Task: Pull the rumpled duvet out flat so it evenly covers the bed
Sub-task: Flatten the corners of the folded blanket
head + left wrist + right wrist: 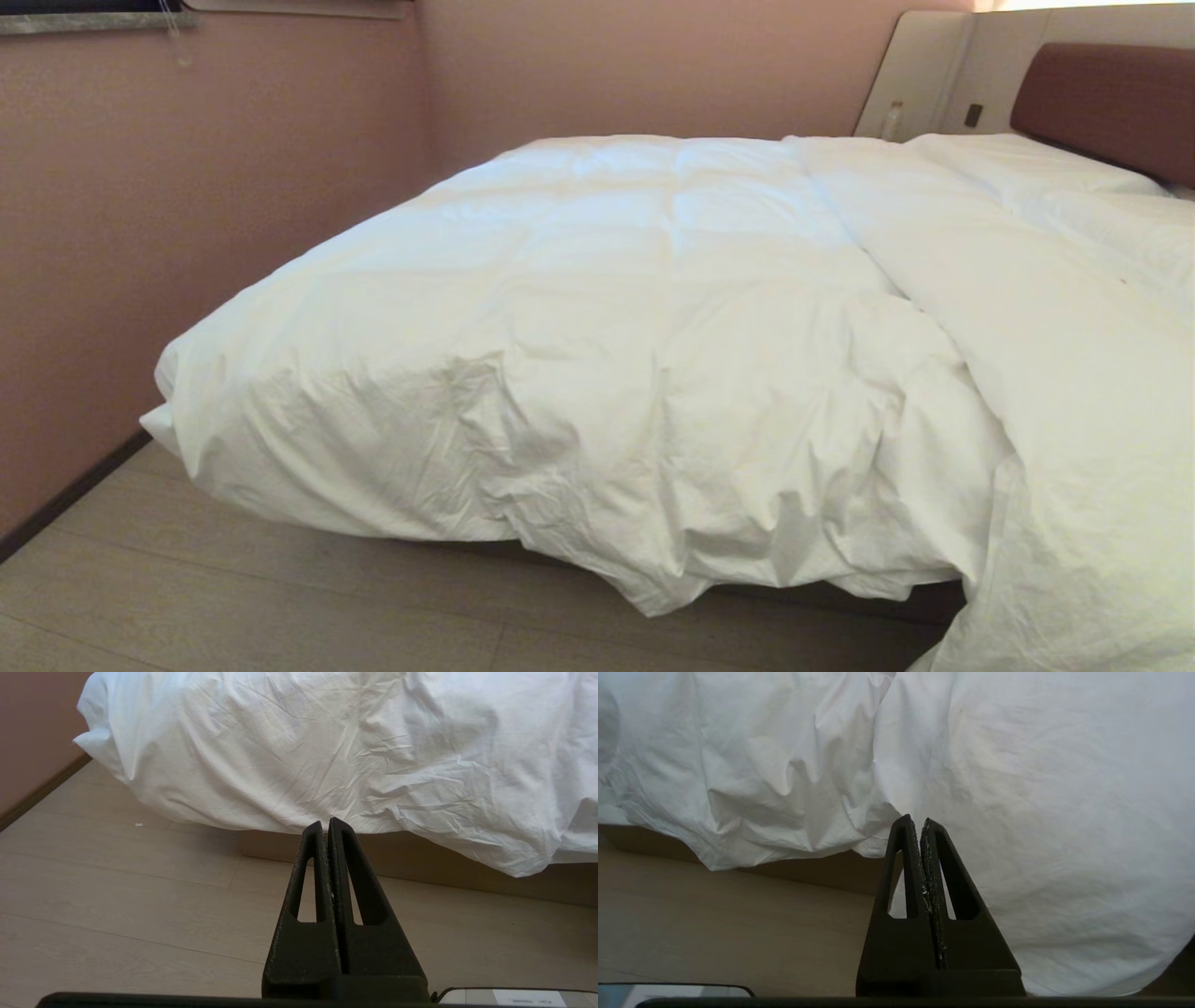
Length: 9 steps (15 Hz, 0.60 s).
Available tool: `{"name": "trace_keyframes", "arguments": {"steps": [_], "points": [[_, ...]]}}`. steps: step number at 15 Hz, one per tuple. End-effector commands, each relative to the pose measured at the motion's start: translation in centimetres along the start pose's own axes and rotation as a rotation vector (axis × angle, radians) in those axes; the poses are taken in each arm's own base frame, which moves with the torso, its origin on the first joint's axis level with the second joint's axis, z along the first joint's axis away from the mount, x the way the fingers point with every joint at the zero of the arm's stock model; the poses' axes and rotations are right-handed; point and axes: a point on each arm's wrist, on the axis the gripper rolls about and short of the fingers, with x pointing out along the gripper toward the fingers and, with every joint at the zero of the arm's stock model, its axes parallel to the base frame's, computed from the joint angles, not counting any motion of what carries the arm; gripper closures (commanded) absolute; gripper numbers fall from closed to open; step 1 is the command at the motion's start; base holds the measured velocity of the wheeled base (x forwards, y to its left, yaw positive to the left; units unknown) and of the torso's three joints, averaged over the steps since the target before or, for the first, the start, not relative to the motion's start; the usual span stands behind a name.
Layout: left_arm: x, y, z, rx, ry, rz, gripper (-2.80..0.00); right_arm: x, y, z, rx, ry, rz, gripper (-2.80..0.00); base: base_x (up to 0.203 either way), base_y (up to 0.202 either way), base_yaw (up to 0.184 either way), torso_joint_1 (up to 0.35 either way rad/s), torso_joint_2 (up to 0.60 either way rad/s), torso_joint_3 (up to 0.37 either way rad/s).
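Fingers pressed together, empty, the left gripper (325,823) and right gripper (916,821) face the puffy white quilted duvet (597,308); they should spread first, then pinch its hanging hem.

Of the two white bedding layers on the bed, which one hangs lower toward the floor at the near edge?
The smoother white layer on the right; it drops almost to the pale wood floor, while the puffy quilted white duvet ends higher.

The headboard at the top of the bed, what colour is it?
The headboard is reddish brown, best seen in the head view.
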Motion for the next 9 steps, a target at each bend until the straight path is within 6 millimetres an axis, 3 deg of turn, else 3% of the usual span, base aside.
{"name": "trace_keyframes", "arguments": {"steps": [1,7,9], "points": [[0.0,0.0,0.0,0.000,0.000,0.000,0.00,-0.1,0.0,0.1,-0.065,0.014,0.003,0.00,0.000,0.000,0.000,0.000,0.00,0.000],[0.0,0.0,0.0,0.000,0.000,0.000,0.00,0.3,0.0,0.6,-0.064,0.097,0.018,0.00,0.000,0.000,0.000,0.000,0.00,0.000],[0.0,0.0,0.0,0.000,0.000,0.000,0.00,-0.4,-0.2,3.6,-0.045,0.015,0.007,0.00,0.000,0.000,0.000,0.000,0.00,0.000]]}}
